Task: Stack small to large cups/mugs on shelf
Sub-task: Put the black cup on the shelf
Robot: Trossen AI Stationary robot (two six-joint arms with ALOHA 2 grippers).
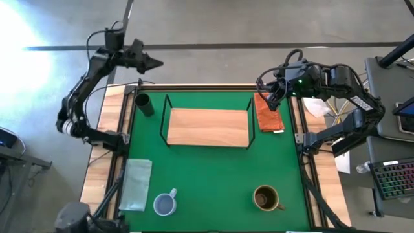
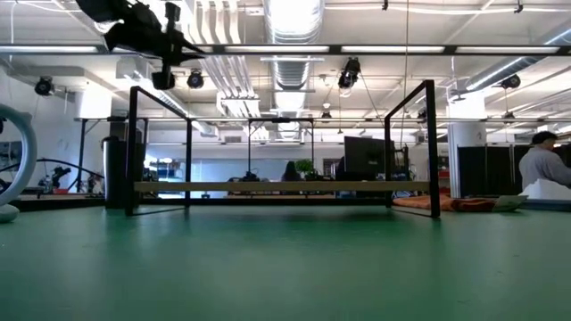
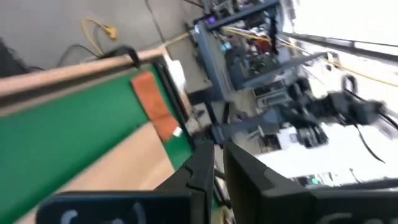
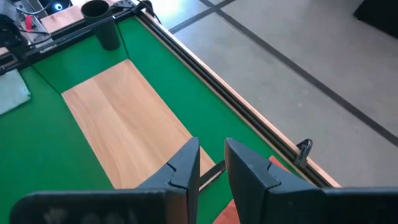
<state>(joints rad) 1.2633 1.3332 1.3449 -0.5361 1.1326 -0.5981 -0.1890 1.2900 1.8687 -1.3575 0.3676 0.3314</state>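
Note:
The small black cup (image 1: 142,103) stands upright at the far left of the green mat, beside the shelf; it also shows in the right wrist view (image 4: 102,22). The light-wood shelf (image 1: 208,126) stands on its black wire ends at the far middle. The pale blue-grey mug (image 1: 165,204) stands near left and the brown-gold mug (image 1: 265,197) near right, both upright. My left gripper (image 1: 154,63) is shut and empty, raised beyond the far left corner. My right gripper (image 1: 272,98) is slightly open and empty, raised above the orange cloth.
An orange-brown folded cloth (image 1: 268,113) lies right of the shelf, under my right gripper. A pale translucent cloth (image 1: 136,184) lies near left, beside the blue-grey mug. Wooden rails (image 1: 113,123) border the mat. A person (image 2: 544,165) shows far off in the room.

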